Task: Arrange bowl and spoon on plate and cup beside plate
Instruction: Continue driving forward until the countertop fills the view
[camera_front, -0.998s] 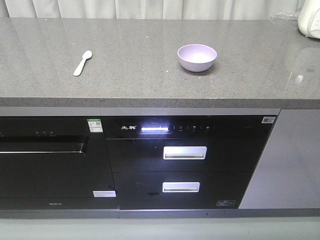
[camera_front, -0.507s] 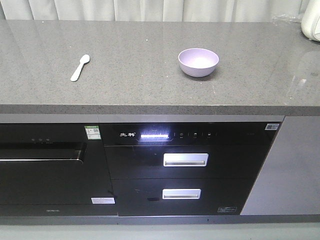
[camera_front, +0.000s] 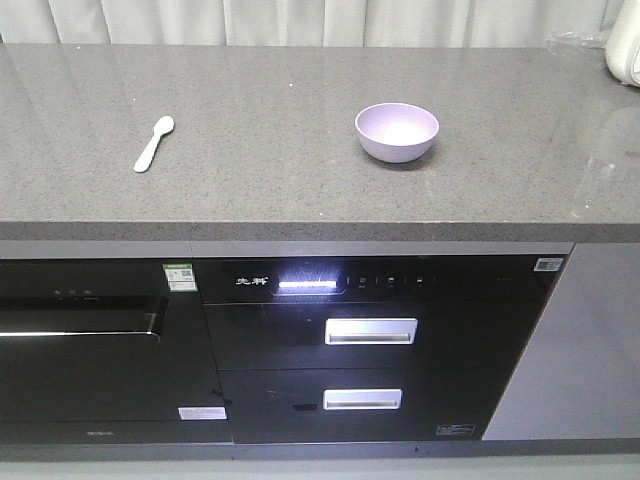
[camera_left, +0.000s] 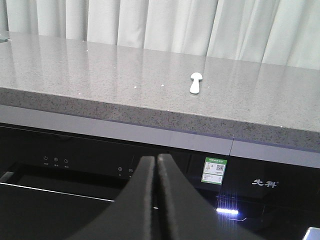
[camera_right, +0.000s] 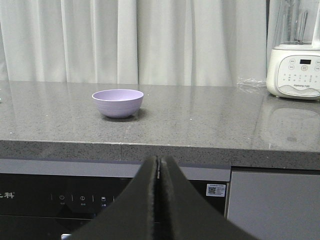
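A pale lavender bowl stands upright and empty on the grey counter, right of centre; the right wrist view shows the bowl ahead and to the left. A small pale spoon lies on the counter to the left, and the spoon shows far ahead in the left wrist view. The plate and the cup are out of view. My left gripper is shut with nothing in it, held higher than the counter top. Likewise shut and empty, my right gripper is held higher than the counter top.
The grey stone counter has a thick front edge. Beneath it sit black appliance fronts with two silver drawer handles and a lit display strip. A white blender base stands at the counter's far right. Curtains hang behind.
The front view has shifted: the counter, bowl and spoon sit lower in the frame and the spoon further left than a second ago. Bowl and spoon have not moved on the counter.
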